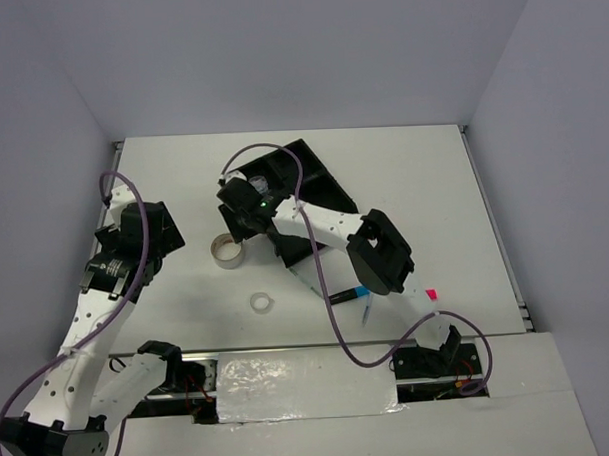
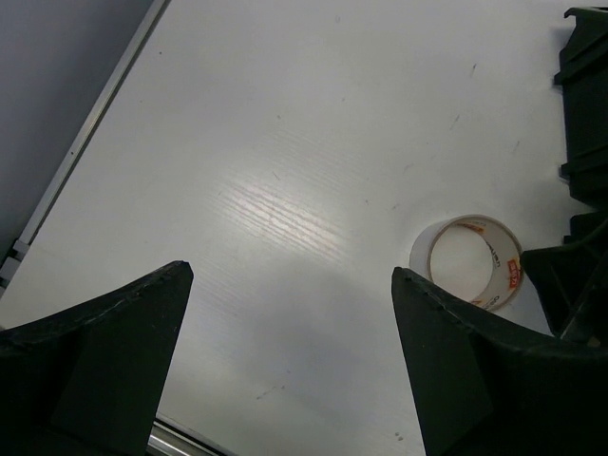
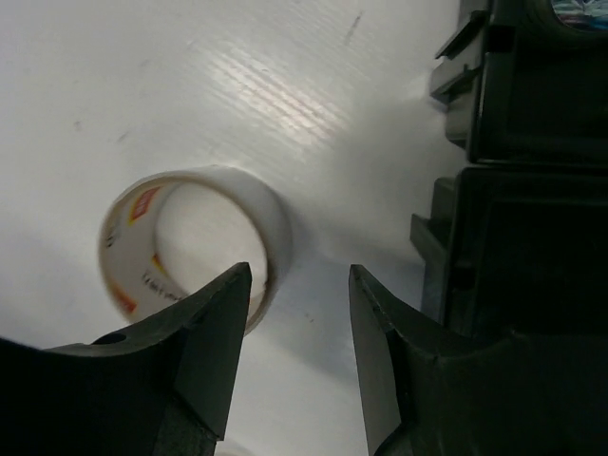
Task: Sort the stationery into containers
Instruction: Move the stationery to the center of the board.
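Observation:
A beige-silver tape roll (image 1: 226, 251) lies flat on the white table, left of the black compartment tray (image 1: 318, 182). My right gripper (image 1: 241, 230) hangs open just above the table between roll and tray. In the right wrist view the roll (image 3: 190, 242) is beside and ahead of the left fingertip, outside the gap of the right gripper (image 3: 299, 275). The tray (image 3: 522, 190) is close on the right. A glittery roll (image 3: 579, 9) sits in a tray compartment. My left gripper (image 1: 170, 238) is wide open and empty (image 2: 290, 275), left of the roll (image 2: 472, 261).
A clear tape roll (image 1: 261, 303) lies near the front. A blue-capped marker (image 1: 352, 293), a thin pen (image 1: 368, 311) and a pink cap (image 1: 431, 295) lie at the front right, partly under the right arm. The right arm's purple cable (image 1: 321, 277) loops over them.

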Robot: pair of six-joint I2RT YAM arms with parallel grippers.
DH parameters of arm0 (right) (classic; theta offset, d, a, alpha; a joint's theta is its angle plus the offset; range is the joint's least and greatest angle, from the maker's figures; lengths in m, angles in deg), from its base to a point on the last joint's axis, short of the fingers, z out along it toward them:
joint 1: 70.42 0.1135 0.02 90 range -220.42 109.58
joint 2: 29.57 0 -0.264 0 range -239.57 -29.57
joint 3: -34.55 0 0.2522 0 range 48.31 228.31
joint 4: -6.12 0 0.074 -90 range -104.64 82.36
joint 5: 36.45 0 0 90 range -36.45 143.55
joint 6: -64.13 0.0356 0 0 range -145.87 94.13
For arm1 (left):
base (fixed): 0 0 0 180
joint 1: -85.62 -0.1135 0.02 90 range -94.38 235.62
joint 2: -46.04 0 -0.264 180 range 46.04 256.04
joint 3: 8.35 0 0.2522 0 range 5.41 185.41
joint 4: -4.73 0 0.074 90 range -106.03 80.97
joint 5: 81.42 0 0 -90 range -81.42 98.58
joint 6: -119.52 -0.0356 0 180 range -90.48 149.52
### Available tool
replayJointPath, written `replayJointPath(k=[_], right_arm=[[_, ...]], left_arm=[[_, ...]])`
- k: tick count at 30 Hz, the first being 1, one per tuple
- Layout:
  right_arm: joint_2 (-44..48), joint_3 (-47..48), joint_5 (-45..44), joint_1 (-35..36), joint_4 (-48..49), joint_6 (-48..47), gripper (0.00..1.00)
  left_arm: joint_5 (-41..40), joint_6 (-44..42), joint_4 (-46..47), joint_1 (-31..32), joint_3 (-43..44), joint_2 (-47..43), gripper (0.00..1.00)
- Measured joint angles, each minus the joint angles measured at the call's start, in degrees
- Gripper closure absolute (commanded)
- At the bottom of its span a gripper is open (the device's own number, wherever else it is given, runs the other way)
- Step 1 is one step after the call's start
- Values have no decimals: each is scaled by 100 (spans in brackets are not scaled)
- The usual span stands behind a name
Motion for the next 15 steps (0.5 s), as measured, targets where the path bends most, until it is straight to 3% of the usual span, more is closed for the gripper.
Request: replayJointPath(k=[15], right_arm=[[-345,208,699,-240,24,61,48]], left_arm=[[619,-275,282,-361,-52,-37,1]])
